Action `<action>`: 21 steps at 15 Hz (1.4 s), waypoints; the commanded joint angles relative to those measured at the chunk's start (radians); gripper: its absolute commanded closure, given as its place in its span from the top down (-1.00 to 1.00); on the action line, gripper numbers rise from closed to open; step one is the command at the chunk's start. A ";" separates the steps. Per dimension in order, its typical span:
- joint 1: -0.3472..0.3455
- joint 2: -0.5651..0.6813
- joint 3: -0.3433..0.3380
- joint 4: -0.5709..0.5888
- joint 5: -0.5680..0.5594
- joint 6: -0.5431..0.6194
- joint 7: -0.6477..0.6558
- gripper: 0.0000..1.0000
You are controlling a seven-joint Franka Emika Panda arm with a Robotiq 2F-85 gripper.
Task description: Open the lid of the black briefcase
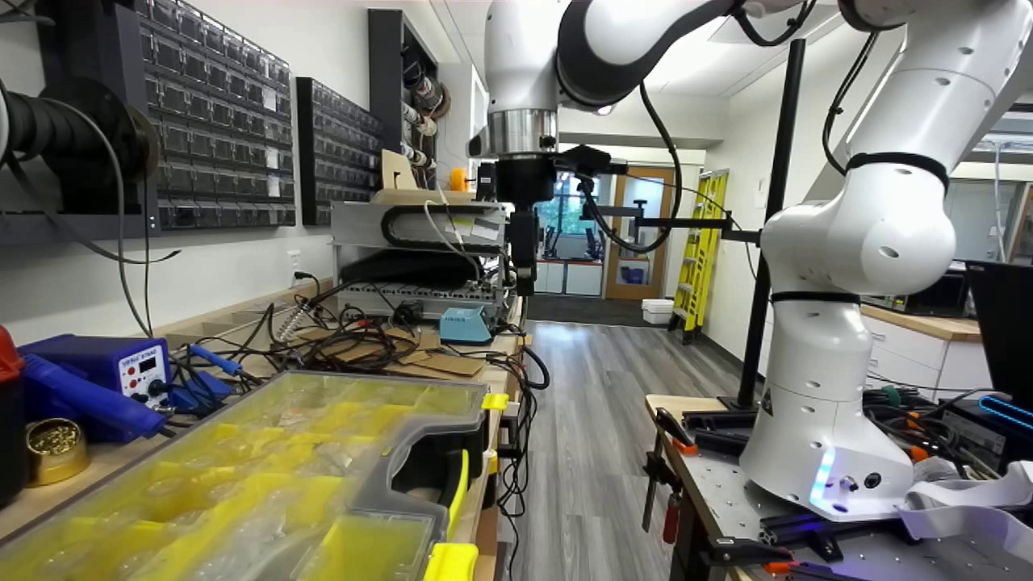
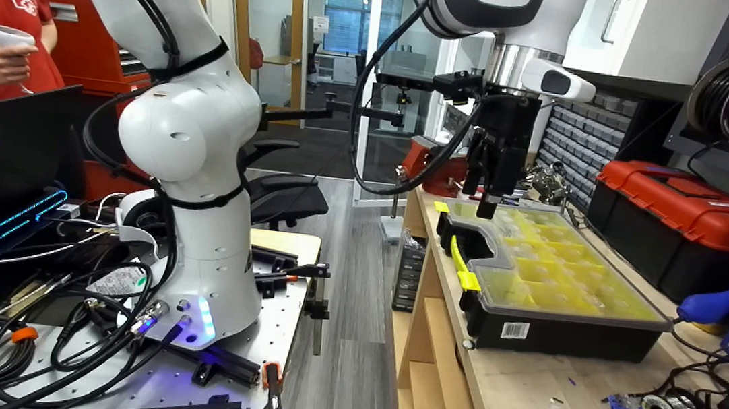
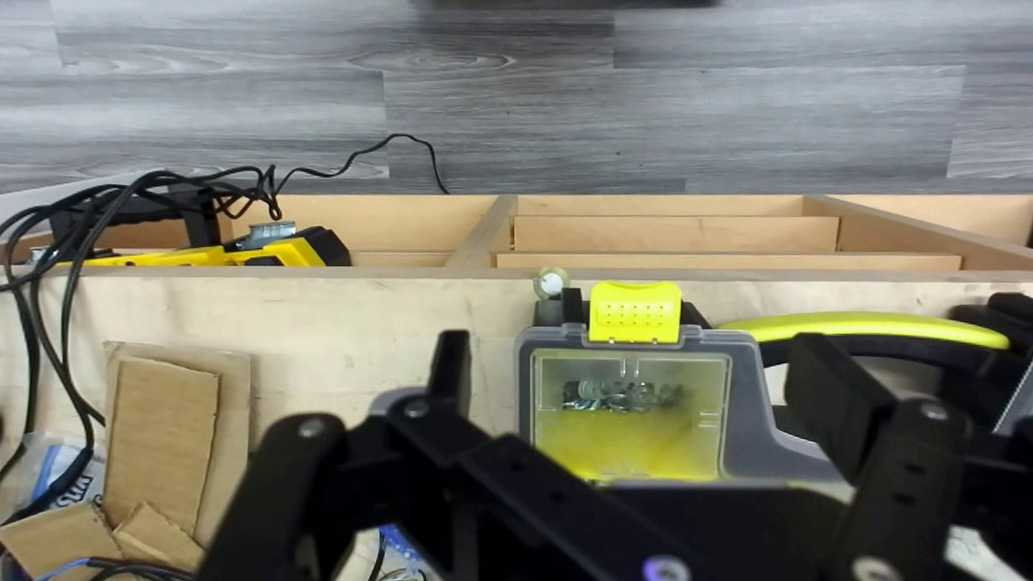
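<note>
The black briefcase [image 2: 560,337] lies flat on the workbench, with yellow bins inside. Its clear lid [image 2: 546,251] is down over the bins; the lid also shows in an exterior view [image 1: 323,444] and, partly, in the wrist view [image 3: 746,428]. Yellow latches [image 1: 495,401] [image 2: 469,281] stick out at its handle side. A yellow-and-black handle [image 2: 457,253] sits between them. My gripper [image 2: 482,196] hangs pointing down, apart from and above the latch-side corner. In the wrist view the gripper [image 3: 641,379] is open and empty, with one latch [image 3: 635,311] between and beyond its fingers.
A red-and-black toolbox [image 2: 694,225] and a blue soldering station [image 1: 105,371] stand behind the case, by the wall. Cables [image 1: 355,347] and cardboard [image 3: 165,436] lie on the bench beside it. The bench edge [image 3: 363,273] runs along the handle side. A person stands behind the robot.
</note>
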 commanded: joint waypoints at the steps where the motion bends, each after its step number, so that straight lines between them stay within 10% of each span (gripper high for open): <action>1: -0.001 0.036 0.011 0.010 0.005 0.016 0.032 1.00; 21: 0.066 0.164 -0.065 0.007 0.147 0.297 -0.700 1.00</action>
